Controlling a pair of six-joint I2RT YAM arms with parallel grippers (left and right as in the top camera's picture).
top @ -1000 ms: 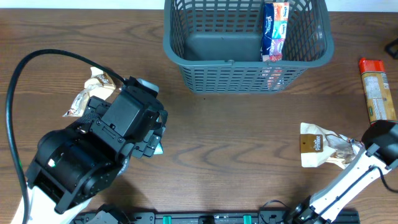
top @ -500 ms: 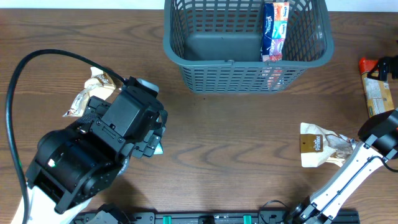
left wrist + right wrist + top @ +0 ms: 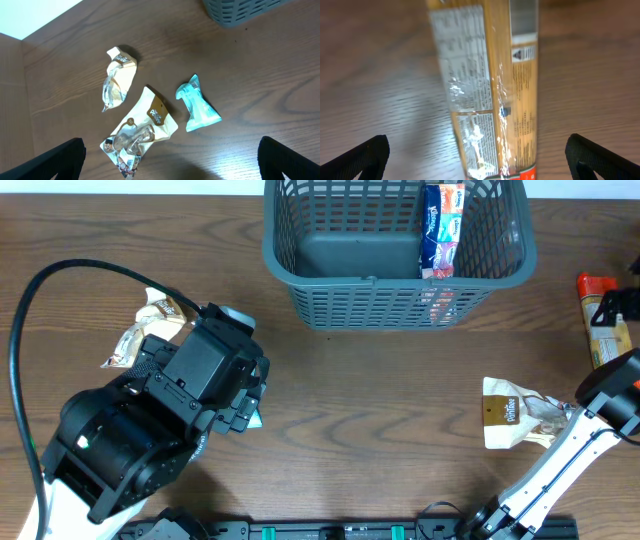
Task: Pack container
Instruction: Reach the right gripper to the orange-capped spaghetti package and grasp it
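Within the last second the right gripper [image 3: 479,155] has swung from the lower right corner of the overhead view up over the long orange packet [image 3: 490,90] at the right edge, so a pick looks next. Its jaws stand wide apart astride the packet, gripping nothing. The left gripper [image 3: 170,160] gapes empty above the snack packets [image 3: 142,127]. The container [image 3: 370,280] sits top centre, a blue packet [image 3: 443,225] inside.

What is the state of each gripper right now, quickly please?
Left gripper: open, holding nothing.
Right gripper: open, above the long orange packet, not gripping it.
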